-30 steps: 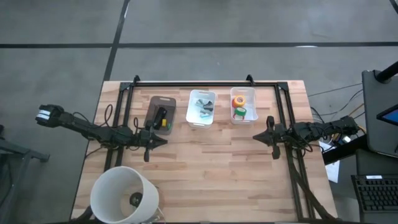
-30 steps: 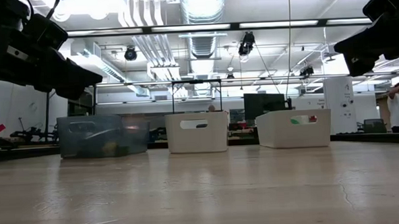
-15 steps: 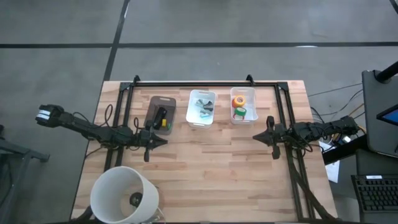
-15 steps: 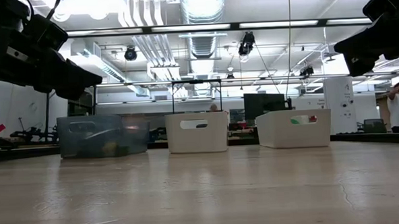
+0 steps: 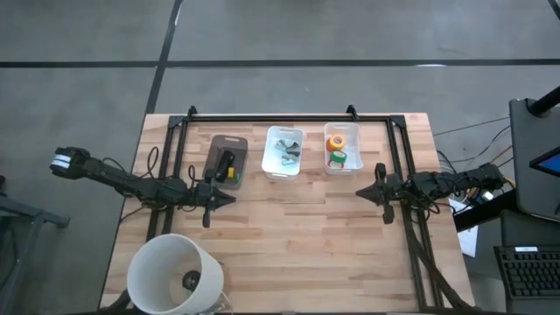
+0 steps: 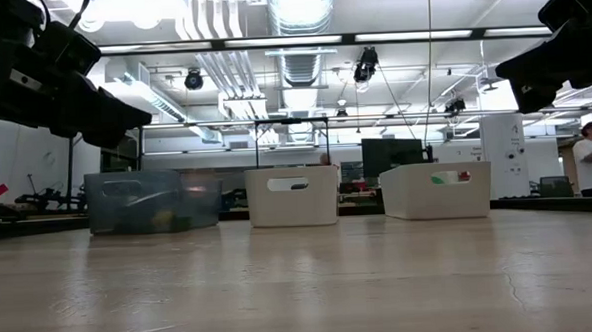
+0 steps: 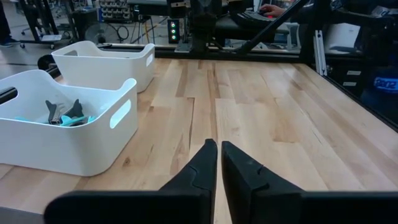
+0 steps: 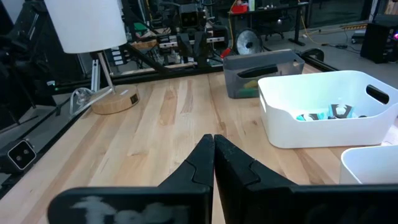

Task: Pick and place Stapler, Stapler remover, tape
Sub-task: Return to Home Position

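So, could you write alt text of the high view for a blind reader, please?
Seen from above, a dark bin holding the stapler, a white middle bin and a white right bin holding tape line a wooden table's far side; the left hand and right hand hover shut and empty short of them.

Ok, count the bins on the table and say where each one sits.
3, in a row toward the far edge of the table: the dark bin on the robot's left, the middle white bin, and the right white bin on its right. None seems hidden.
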Motion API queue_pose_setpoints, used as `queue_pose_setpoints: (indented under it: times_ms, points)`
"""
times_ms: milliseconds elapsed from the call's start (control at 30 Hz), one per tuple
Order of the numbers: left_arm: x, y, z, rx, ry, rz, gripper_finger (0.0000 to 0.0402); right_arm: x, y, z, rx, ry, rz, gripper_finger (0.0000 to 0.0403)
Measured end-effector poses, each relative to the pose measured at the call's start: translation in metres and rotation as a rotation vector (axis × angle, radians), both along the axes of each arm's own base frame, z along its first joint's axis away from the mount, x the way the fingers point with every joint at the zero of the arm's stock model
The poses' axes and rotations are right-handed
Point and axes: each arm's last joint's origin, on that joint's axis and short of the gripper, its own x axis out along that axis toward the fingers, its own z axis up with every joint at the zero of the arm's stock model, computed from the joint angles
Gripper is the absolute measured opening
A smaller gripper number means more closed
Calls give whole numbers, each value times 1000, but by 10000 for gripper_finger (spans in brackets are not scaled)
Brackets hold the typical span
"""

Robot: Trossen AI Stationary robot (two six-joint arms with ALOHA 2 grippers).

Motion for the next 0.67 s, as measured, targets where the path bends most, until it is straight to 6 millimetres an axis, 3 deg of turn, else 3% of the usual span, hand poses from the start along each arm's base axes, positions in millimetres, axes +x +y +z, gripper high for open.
queue_pose_setpoints:
  times_ms: [667]
  points:
    - [0, 0, 0, 0, 0, 0, 30, 0, 0, 0, 0, 0, 0, 9]
